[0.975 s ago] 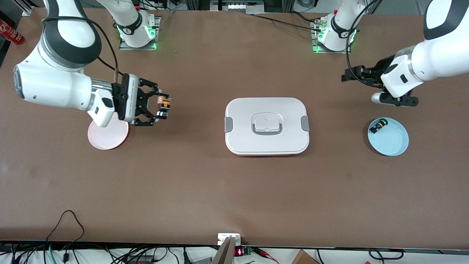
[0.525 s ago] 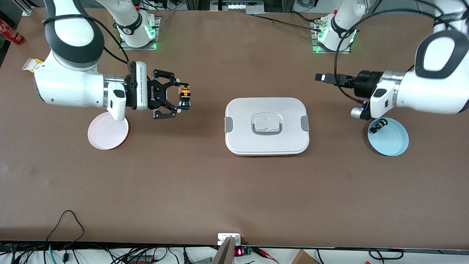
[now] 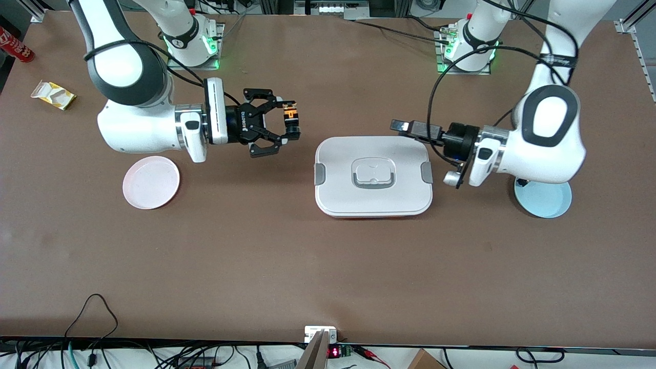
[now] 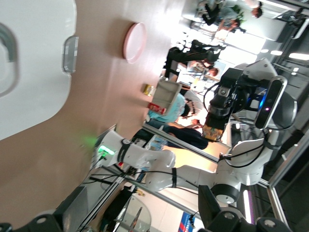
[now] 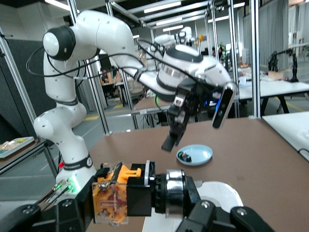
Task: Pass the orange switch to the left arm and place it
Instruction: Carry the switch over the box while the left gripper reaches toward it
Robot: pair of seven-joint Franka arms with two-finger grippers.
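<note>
Both arms [image 3: 138,123] are glossy white with dark grey joints, black cables and black hands.

We see the orange switch [image 3: 291,122], black with an orange part, lying sideways between our right gripper's [image 3: 289,124] fingertips [image 3: 285,105], pinched, off the closed white box [image 3: 373,177].

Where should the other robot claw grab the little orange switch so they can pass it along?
Probably by its black middle. The right claw pinches the orange switch end to end, so only the middle is bare. The left claw, over the box's edge, should come in from the box side, staying above the lid, and squeeze across that middle.
</note>
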